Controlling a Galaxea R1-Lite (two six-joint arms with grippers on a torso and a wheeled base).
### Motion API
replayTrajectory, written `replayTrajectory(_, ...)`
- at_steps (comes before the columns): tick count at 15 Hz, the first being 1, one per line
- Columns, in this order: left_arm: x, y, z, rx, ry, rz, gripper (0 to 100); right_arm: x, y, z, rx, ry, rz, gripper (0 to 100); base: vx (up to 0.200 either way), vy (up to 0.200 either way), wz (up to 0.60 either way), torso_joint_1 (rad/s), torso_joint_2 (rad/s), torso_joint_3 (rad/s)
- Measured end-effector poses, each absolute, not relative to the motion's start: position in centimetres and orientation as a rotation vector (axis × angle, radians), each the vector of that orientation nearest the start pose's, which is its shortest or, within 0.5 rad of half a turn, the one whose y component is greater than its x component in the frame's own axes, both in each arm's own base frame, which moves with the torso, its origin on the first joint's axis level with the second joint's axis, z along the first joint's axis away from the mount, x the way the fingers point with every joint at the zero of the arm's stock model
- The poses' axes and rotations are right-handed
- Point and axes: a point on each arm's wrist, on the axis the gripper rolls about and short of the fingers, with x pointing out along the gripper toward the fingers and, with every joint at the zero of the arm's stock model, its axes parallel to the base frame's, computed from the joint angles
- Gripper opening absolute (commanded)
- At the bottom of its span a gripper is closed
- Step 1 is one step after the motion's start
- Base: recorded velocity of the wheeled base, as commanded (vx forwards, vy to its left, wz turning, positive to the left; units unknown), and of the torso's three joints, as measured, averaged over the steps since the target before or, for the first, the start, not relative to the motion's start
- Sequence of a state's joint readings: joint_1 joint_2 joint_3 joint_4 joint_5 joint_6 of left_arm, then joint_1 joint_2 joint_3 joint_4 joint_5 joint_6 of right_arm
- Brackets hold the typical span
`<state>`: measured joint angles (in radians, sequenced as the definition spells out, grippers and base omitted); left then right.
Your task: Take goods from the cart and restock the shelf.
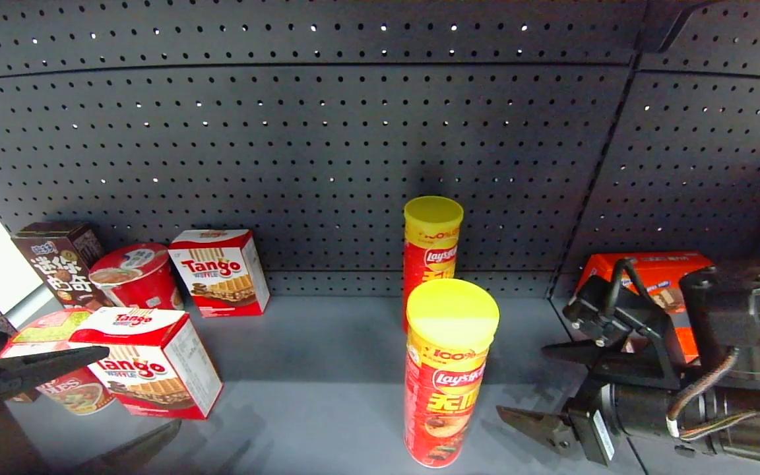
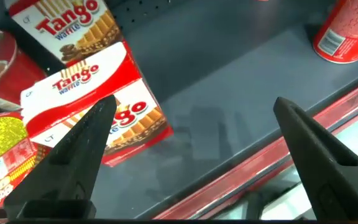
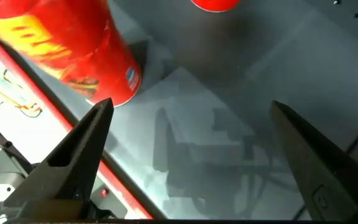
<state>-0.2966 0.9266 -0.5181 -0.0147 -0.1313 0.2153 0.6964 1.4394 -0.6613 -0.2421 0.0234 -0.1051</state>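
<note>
Two red chip cans with yellow lids stand upright on the grey shelf (image 1: pixel 327 369), one at the front (image 1: pixel 451 382) and one behind it (image 1: pixel 431 251). My right gripper (image 1: pixel 525 382) hangs open just right of the front can (image 3: pixel 67 43), apart from it and holding nothing; the wrist view places this gripper (image 3: pixel 191 107) over bare shelf. At the shelf's left end my left gripper (image 1: pixel 136 392) is open and empty beside the front wafer box (image 1: pixel 156 369). Its wrist view has that gripper (image 2: pixel 194 106) next to the same box (image 2: pixel 73 81).
A second wafer box (image 1: pixel 221 270), a red noodle cup (image 1: pixel 136 274) and a brown box (image 1: pixel 60 260) line the back left. Another cup (image 1: pixel 70 389) sits at the front left. An orange box (image 1: pixel 650 277) lies behind the right arm. The pegboard wall (image 1: pixel 353 132) closes the back.
</note>
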Motion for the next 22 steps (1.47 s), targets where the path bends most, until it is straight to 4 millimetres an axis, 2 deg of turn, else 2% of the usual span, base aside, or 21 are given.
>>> replayTrajectory(4, 10.0, -3.3, 20.0, 0.229, 0.356, -0.461, 100, 18.2, 15.7, 17.2, -0.290, 0.500, 0.741, 100, 0.000, 0.000, 0.00, 0.000, 0.00, 0.000)
replayTrajectory(10, 10.0, -3.4, 20.0, 0.229, 0.357, -0.461, 100, 18.3, 17.0, 17.0, -0.302, 0.505, 0.777, 100, 0.000, 0.000, 0.00, 0.000, 0.00, 0.000)
replayTrajectory(22, 10.0, -3.4, 19.9, 0.228, 0.361, -0.462, 100, 18.1, 18.0, 16.7, -0.314, 0.513, 0.810, 100, 0.000, 0.000, 0.00, 0.000, 0.00, 0.000)
